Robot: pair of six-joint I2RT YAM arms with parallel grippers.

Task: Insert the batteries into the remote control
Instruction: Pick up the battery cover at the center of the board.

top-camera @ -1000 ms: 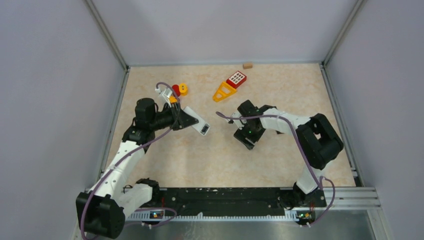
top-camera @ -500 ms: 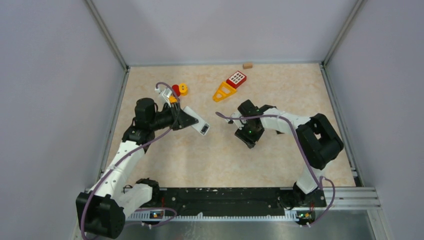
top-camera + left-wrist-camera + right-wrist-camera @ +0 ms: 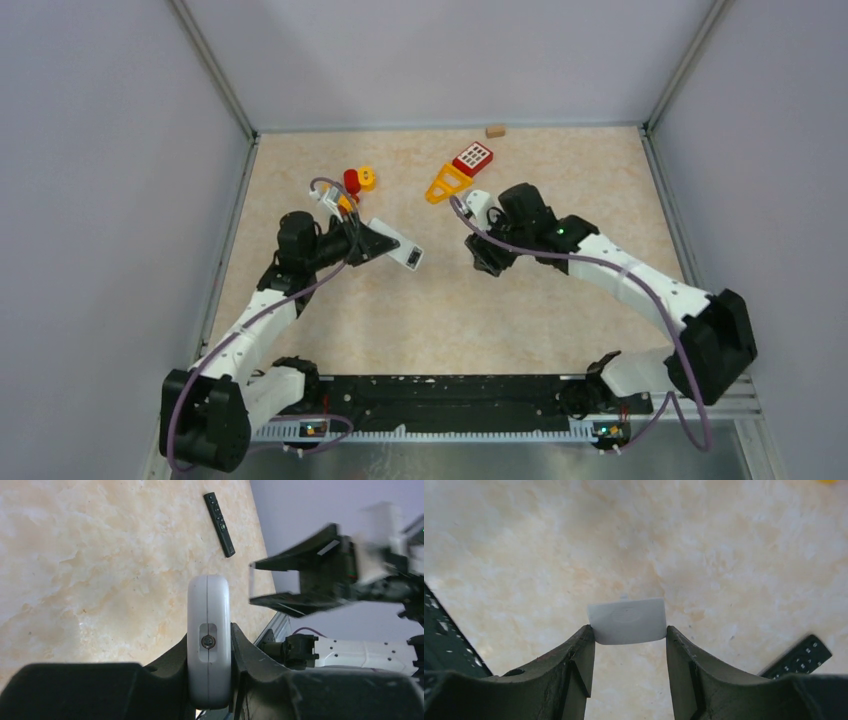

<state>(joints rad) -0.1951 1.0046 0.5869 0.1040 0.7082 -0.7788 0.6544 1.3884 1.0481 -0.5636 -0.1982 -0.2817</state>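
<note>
The table point(image 3: 450, 310) is mostly bare around both arms. A black remote point(image 3: 219, 524) lies flat on it, out of play.

My left gripper point(image 3: 210, 640) is clamped on a second, white remote point(image 3: 208, 605). It holds the white body edge-up and clear of the table, with the far end pointing across at the other arm. From above, the bay point(image 3: 412, 258) at that end shows dark and uncovered.

My right gripper point(image 3: 629, 631) is pinched on the cover point(image 3: 627, 620), a small white plate held by its two side edges above the table. It sits near the remote's open end but apart from it.

I can't find the batteries in any view. Whether they already sit in the bay is too small for me to tell.

As I read it, I'm at the cover step, with the lid off and in hand and the bay exposed. If the cells are in, the next move is to bring the plate square over the bay, match its tilt to the remote, and slide or press it home while the left grip resists. If they aren't, I'd set the cover down first and look for them. The pinch on the plate is thin, so I'd expect it to twist under a crooked push.
</note>
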